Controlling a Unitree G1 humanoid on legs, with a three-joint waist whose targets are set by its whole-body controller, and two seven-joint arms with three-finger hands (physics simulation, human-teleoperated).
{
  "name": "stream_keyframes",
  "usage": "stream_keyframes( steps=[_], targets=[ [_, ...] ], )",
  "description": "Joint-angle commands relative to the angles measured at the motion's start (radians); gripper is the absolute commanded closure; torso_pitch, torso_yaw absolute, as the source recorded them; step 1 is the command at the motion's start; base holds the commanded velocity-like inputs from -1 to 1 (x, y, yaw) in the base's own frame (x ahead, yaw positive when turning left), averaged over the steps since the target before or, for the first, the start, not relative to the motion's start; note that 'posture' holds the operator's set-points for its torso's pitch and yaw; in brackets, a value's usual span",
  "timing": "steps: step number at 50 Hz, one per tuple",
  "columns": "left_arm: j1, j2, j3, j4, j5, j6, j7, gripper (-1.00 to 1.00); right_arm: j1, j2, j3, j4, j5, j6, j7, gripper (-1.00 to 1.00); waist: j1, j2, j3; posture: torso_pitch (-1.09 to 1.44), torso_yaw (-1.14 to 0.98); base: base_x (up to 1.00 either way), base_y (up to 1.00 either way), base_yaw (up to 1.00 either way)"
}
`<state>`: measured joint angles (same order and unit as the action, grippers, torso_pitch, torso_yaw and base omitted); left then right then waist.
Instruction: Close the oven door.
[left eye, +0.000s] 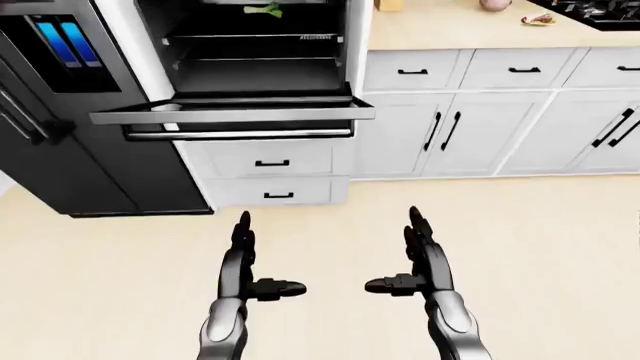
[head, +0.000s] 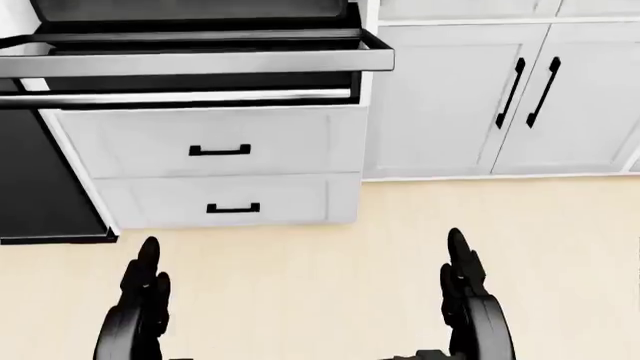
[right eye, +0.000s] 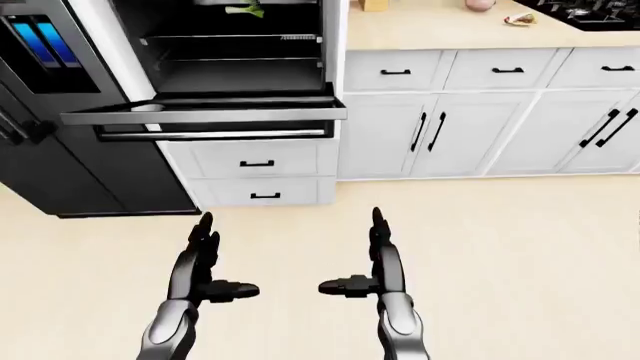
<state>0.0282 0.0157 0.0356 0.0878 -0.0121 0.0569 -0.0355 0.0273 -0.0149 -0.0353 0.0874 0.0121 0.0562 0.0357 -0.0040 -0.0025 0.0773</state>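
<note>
The oven door (left eye: 232, 114) lies folded down flat, its edge and long handle bar (left eye: 240, 134) facing the robot, so the closing has not begun as far as the pictures show. Behind it the oven cavity (left eye: 255, 52) stands open with its wire racks (left eye: 250, 37) bare, and something green (left eye: 262, 10) sits on a shelf near the top of the left-eye view.

The door hangs above and beyond both hands, well apart from them, nearer the left hand's side than the right's. The left hand (left eye: 243, 259) is released, fingers straight and pointing up toward the door, thumb stuck out sideways toward the other hand. The right hand (left eye: 420, 259) mirrors it, equally slack and holding nothing. Neither touches anything.

Below the door, between it and the hands, sit two white drawers (head: 215, 150) with black pulls. Past the left hand stands a dark refrigerator (left eye: 60, 112); past the right hand runs a row of white cabinet doors (left eye: 445, 131) under a pale countertop (left eye: 450, 30).

What seems left is everything: get closer, bring a hand under the door's edge, and swing it up until it sits shut against the cavity.
</note>
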Motion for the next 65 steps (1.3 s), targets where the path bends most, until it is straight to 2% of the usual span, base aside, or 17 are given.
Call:
stream_keyframes(
  steps=[1, 3, 5, 7, 8, 14, 18, 20, 21, 25, 27, 30, 33, 38, 51, 58, 65],
  targets=[
    [-0.075, 0.002, 0.015, -0.067, 0.007, -0.015, 0.042, -1.0, -0.077, -0.017, 0.001, -0.081, -0.038, 0.062, -0.027, -1.0, -0.002, -0.008, -0.001, 0.0, 0.0, 0.0, 0.0, 0.0],
    [-0.09, 0.005, 0.018, -0.072, 0.002, 0.011, 0.054, -1.0, -0.082, -0.015, 0.0, -0.086, -0.044, 0.08, -0.027, -1.0, 0.009, -0.003, -0.063, 0.0, 0.0, 0.0, 0.0, 0.0],
    [-0.095, 0.009, 0.018, -0.084, -0.003, 0.056, 0.054, -1.0, -0.088, -0.012, 0.001, -0.093, -0.048, 0.091, -0.028, -1.0, 0.008, -0.006, -0.019, 0.0, 0.0, 0.0, 0.0, 0.0],
    [-0.098, 0.01, 0.02, -0.089, -0.004, 0.064, 0.057, -1.0, -0.089, -0.01, 0.003, -0.102, -0.05, 0.099, -0.029, -1.0, 0.008, -0.008, -0.069, 0.0, 0.0, 0.0, 0.0, 0.0],
    [-0.098, 0.011, 0.019, -0.093, -0.005, 0.07, 0.057, -1.0, -0.089, -0.011, 0.002, -0.1, -0.051, 0.096, -0.029, -1.0, 0.009, -0.008, -0.075, 0.0, 0.0, 0.0, 0.0, 0.0],
    [-0.11, 0.016, 0.021, -0.08, -0.004, 0.073, 0.053, -1.0, -0.087, -0.009, 0.002, -0.097, -0.051, 0.089, -0.033, -1.0, 0.009, -0.003, -0.084, 0.0, 0.0, 0.0, 0.0, 0.0],
    [-0.155, 0.018, 0.016, 0.022, 0.013, 0.021, 0.054, -1.0, -0.097, -0.015, -0.009, -0.114, -0.036, 0.084, -0.022, -1.0, 0.01, -0.003, -0.088, 0.0, 0.0, 0.0, 0.0, 0.0],
    [-0.234, 0.029, 0.02, 0.133, 0.03, -0.01, 0.065, -1.0, -0.083, -0.024, -0.031, -0.125, -0.019, 0.087, -0.016, -1.0, 0.01, -0.004, -0.09, 0.0, 0.0, 0.0, 0.0, 0.0],
    [-0.292, 0.031, 0.028, 0.235, 0.045, -0.079, 0.102, -1.0, -0.068, -0.028, -0.046, -0.127, -0.011, 0.094, -0.017, -1.0, 0.012, -0.004, -0.093, 0.0, 0.0, 0.0, 0.0, 0.0],
    [-0.431, 0.06, 0.039, 0.535, 0.067, -0.263, 0.16, -1.0, -0.03, -0.026, -0.084, -0.043, 0.066, -0.039, 0.02, -1.0, 0.015, -0.009, -0.097, 0.0, 0.0, 0.0, 0.0, 0.0],
    [-0.535, 0.075, 0.045, 0.778, 0.09, -0.413, 0.214, -1.0, -0.033, -0.022, -0.091, 0.078, 0.12, -0.153, 0.073, -1.0, 0.01, -0.011, -0.1, 0.0, 0.0, 0.0, 0.0, 0.0],
    [-0.63, 0.088, 0.036, 1.074, 0.137, -0.603, 0.286, -1.0, -0.039, -0.026, -0.099, 0.26, 0.155, -0.299, 0.114, -1.0, 0.006, -0.013, -0.103, 0.0, 0.0, 0.0, 0.0, 0.0],
    [-0.653, 0.094, 0.029, 1.205, 0.2, -0.694, 0.357, -1.0, -0.041, -0.022, -0.096, 0.408, 0.181, -0.403, 0.136, -1.0, 0.0, -0.009, -0.104, 0.0, 0.0, 0.0, 0.0, 0.0],
    [-0.645, 0.099, 0.038, 1.259, 0.299, -0.7, 0.44, -1.0, -0.051, -0.027, -0.095, 0.567, 0.216, -0.524, 0.164, -1.0, -0.008, 0.001, -0.097, 0.0, 0.0, 0.0, 0.0, 0.0],
    [-0.62, 0.104, 0.074, 1.289, 0.48, -0.638, 0.559, -1.0, -0.138, -0.023, -0.112, 0.968, 0.323, -0.8, 0.264, -1.0, -0.018, 0.013, -0.089, 0.0, 0.0, 0.0, 0.0, 0.0],
    [-0.608, 0.102, 0.091, 1.294, 0.537, -0.622, 0.604, -1.0, -0.168, -0.018, -0.128, 1.093, 0.384, -0.874, 0.314, -1.0, -0.021, 0.019, -0.089, 0.0, 0.0, 0.0, 0.0, 0.0],
    [-0.595, 0.102, 0.095, 1.296, 0.564, -0.622, 0.615, -1.0, -0.174, -0.019, -0.118, 1.106, 0.386, -0.882, 0.312, -1.0, -0.02, 0.02, -0.091, 0.0, 0.0, 0.0, 0.0, 0.0]
  ],
)
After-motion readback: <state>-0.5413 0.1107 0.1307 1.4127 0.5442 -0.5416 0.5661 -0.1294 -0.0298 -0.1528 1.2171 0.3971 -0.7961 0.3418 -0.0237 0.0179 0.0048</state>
